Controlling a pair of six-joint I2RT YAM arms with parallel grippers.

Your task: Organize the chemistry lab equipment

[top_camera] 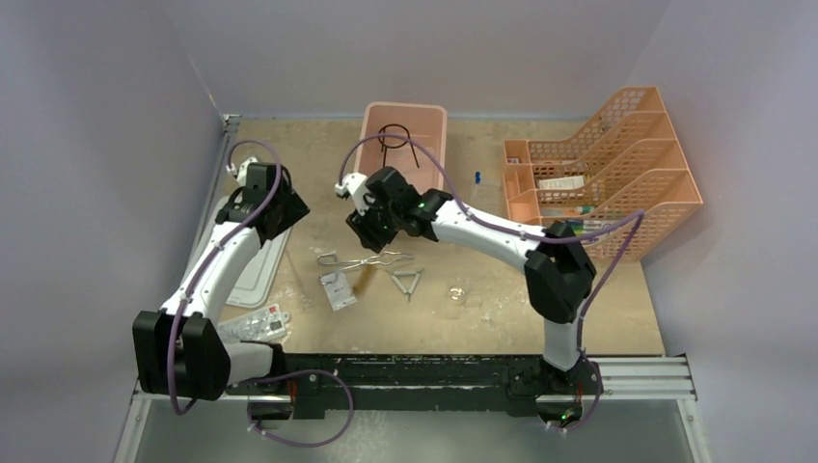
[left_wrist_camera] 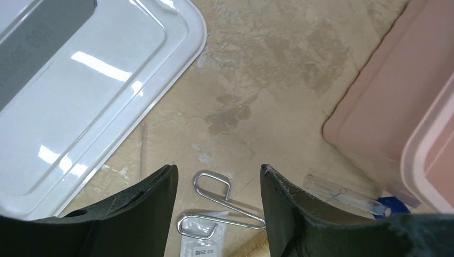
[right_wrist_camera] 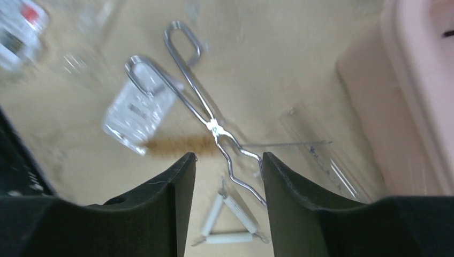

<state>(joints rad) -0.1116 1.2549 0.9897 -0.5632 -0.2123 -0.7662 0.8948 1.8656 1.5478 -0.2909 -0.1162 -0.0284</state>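
Observation:
Metal tongs (top_camera: 365,259) lie on the table in front of the pink tub (top_camera: 436,125), beside a wire triangle (top_camera: 408,281), a small packet (top_camera: 338,290) and a small clear glass piece (top_camera: 456,292). A black wire ring (top_camera: 395,140) rests in the tub. My right gripper (right_wrist_camera: 229,158) hovers open over the tongs (right_wrist_camera: 209,118) and triangle (right_wrist_camera: 230,219), holding nothing. My left gripper (left_wrist_camera: 219,174) is open and empty above the tong handles (left_wrist_camera: 214,201). A clear tube (left_wrist_camera: 348,195) with a blue cap lies by the tub.
A white lid (top_camera: 253,260) lies at the left under my left arm, with more packets (top_camera: 260,323) near the front edge. Orange mesh racks (top_camera: 608,164) stand at the back right. A small blue item (top_camera: 477,177) sits between tub and racks.

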